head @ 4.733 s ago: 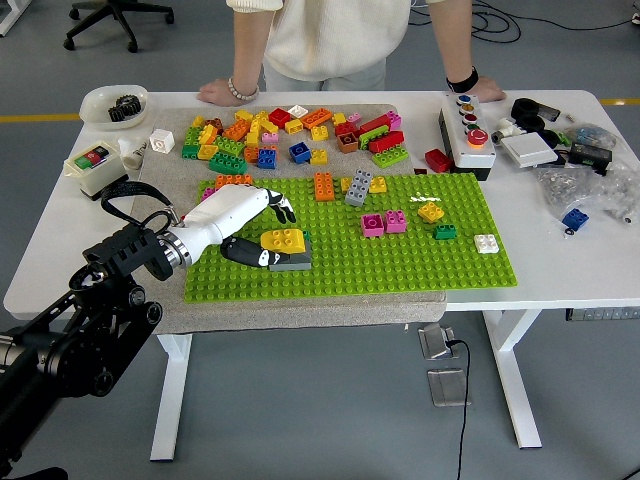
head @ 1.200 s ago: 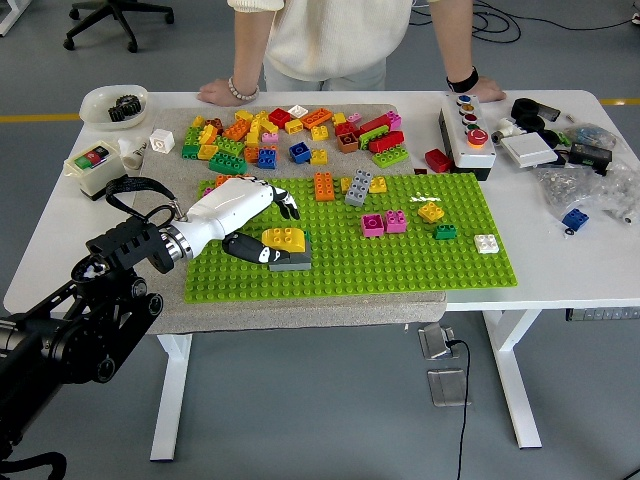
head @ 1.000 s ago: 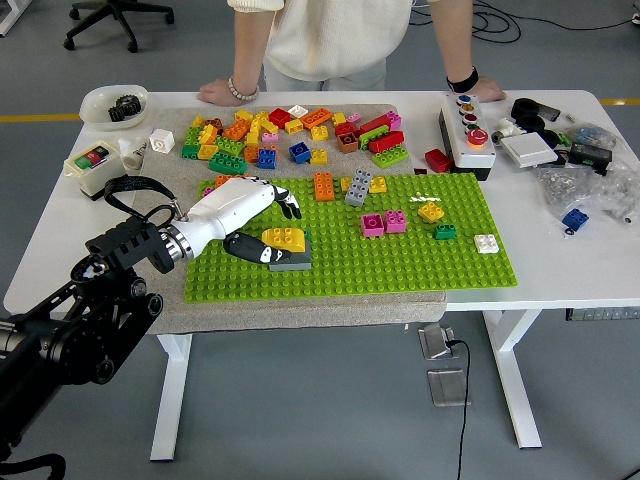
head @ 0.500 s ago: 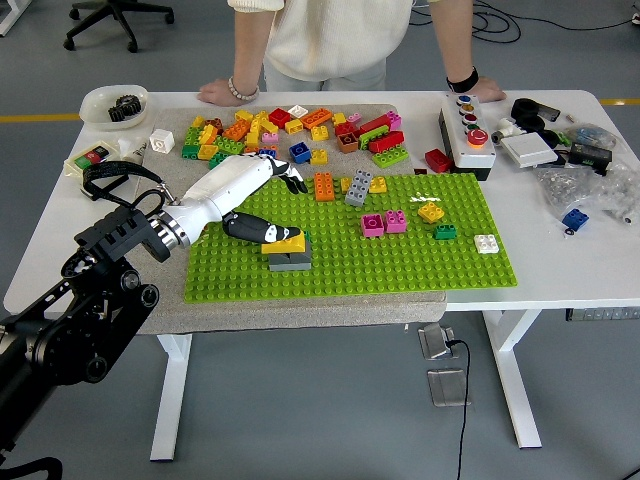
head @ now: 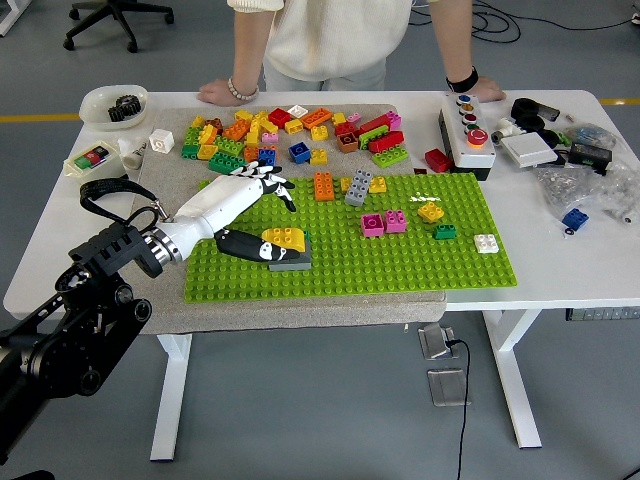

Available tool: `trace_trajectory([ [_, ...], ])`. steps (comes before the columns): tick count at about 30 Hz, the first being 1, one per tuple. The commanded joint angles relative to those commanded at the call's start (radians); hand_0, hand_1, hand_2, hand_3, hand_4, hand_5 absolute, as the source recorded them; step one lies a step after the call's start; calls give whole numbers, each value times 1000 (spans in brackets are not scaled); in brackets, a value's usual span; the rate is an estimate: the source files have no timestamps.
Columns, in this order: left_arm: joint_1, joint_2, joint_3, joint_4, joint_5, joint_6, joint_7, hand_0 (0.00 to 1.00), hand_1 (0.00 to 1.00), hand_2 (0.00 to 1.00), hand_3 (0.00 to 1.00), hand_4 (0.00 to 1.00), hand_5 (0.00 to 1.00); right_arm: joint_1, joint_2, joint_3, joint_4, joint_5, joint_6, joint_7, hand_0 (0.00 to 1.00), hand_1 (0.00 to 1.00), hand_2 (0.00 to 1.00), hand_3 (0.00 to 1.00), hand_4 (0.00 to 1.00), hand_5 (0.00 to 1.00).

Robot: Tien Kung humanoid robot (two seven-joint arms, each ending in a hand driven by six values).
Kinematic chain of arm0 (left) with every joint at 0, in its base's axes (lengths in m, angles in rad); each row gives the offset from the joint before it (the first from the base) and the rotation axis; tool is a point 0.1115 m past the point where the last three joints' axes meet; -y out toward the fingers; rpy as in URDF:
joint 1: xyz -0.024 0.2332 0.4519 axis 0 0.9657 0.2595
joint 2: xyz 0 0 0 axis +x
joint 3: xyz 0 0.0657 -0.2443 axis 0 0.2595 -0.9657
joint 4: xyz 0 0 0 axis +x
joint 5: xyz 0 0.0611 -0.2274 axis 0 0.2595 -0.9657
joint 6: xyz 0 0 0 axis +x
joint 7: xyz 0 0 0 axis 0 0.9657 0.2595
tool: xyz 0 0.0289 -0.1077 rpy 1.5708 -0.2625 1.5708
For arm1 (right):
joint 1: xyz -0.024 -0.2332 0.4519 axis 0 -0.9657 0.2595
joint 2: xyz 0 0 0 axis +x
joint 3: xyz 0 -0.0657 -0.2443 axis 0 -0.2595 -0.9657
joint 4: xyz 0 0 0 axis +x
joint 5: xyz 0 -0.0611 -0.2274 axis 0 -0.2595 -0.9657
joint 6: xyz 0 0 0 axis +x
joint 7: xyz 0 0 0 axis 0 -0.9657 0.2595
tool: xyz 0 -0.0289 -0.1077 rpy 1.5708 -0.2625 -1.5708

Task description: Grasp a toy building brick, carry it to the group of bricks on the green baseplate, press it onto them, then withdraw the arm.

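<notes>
Lab: button box (head: pixel 469 131), floor cables (head: pixel 520 20).

Baseplate (head: pixel 400 270) sits mid-table (head: pixel 560 270), toward near edge. Loose brick pile (head: pixel 290 130) behind it, toward far edge. Two-brick stack (head: pixel 285 250) near baseplate's left edge, left hand (head: pixel 235 205) just left of it. Button box (head: pixel 468 130) off baseplate's far right corner. Bowl (head: pixel 112 103) at table's far left corner.

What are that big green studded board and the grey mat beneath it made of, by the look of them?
The green baseplate looks like hard moulded plastic: even bright colour, regular rows of studs, crisp straight edges. The mat under it looks like a soft fabric or felt, grey-beige and matte with a speckled, fibrous surface; which of these it is, the picture leaves open.
</notes>
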Motion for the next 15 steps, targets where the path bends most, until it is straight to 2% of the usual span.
trace_trajectory([
  [1, 0, 1, 0, 4, 3, 0, -2, 998, 998, 906, 601, 998, 621, 0, 0, 0, 0, 0, 0, 0, 739, 633, 674, 611, 819, 522],
  [9, 7, 15, 1, 47, 38, 20, -28, 998, 998, 907, 596, 998, 639, 0, -2, -1, 0, 0, 0, 0, 739, 633, 674, 612, 819, 522],
  [15, 15, 14, -1, 42, 25, 17, -27, 998, 998, 899, 593, 998, 629, -1, 0, -2, 0, 1, 0, 0, 740, 633, 674, 612, 819, 522],
])
